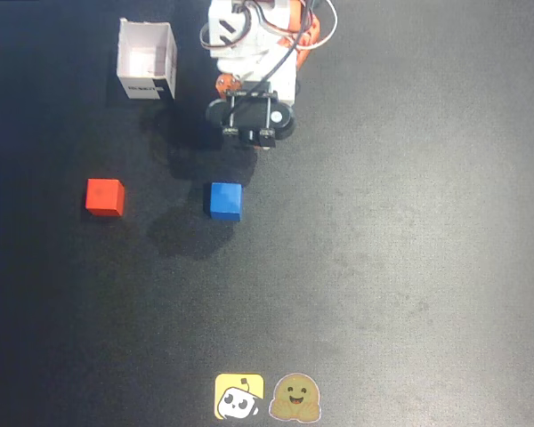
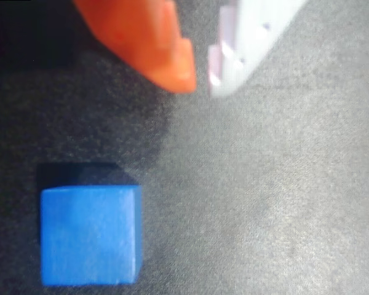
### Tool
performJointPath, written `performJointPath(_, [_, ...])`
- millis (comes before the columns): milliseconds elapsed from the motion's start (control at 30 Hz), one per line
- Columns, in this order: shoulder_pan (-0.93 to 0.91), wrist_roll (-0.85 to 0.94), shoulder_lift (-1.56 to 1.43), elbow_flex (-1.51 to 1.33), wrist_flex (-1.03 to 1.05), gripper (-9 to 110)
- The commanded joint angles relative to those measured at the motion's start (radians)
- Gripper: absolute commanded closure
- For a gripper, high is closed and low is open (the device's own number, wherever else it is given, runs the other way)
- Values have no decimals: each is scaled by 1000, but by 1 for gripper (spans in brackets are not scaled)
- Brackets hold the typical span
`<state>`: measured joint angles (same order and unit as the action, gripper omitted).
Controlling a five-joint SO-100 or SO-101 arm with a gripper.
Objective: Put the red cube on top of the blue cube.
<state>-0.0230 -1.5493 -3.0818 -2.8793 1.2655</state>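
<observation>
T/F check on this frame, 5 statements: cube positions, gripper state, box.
1. The red cube sits on the blue cube. False: both rest on the table, apart, red to the left in the overhead view.
2. The gripper holds nothing. True: the orange and white fingertips are close together with only a small gap and no object between them.
3. The wrist view shows the red cube. False: only the blue cube is in it.
4. The white box stands above the red cube in the overhead view, open side up. True.
5. The gripper touches the blue cube. False: it is clear of it.
</observation>
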Motion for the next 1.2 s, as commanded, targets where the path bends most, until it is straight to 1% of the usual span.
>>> performJointPath(0, [8, 2, -11, 8, -3, 101])
performJointPath(733, [9, 11, -11, 26, 0, 100])
performJointPath(833, [12, 8, 21, 74, 8, 99])
performJointPath(933, [14, 3, 135, 161, 8, 98])
performJointPath(1067, [6, -2, 276, 318, 64, 96])
performJointPath(1167, [0, -5, 348, 416, 98, 91])
